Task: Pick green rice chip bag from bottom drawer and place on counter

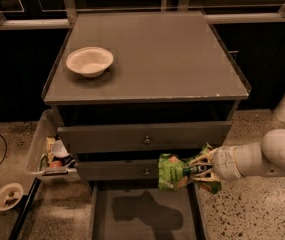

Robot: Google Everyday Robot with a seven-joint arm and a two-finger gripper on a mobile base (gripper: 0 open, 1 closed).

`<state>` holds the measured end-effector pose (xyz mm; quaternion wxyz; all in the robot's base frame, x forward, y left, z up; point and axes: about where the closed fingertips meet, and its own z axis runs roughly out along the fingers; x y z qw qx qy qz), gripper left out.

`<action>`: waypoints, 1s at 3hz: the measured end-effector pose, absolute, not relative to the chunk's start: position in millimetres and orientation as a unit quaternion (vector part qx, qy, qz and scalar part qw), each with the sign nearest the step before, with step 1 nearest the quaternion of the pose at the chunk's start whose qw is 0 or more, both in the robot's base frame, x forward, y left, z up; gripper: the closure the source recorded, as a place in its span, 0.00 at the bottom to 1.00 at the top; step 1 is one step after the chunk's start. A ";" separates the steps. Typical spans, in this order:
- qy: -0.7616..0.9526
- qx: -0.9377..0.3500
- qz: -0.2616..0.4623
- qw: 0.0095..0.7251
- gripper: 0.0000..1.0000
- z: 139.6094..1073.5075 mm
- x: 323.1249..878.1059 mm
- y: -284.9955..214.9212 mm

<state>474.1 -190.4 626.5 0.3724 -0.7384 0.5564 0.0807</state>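
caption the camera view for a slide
Claw holds the green rice chip bag above the open bottom drawer, below the counter.

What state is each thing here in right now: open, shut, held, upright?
bottom drawer, pulled open
green rice chip bag, crumpled, held in the air above the bottom drawer
gripper, shut on the green rice chip bag
bowl, upright on the counter

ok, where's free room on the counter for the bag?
The counter is bare right of the white bowl, out to its right and front edges; only the left is taken. The claw holds the green rice chip bag over the bottom drawer.
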 end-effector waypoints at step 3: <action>0.496 -0.757 0.072 0.419 1.00 700.0 470.8 -180.9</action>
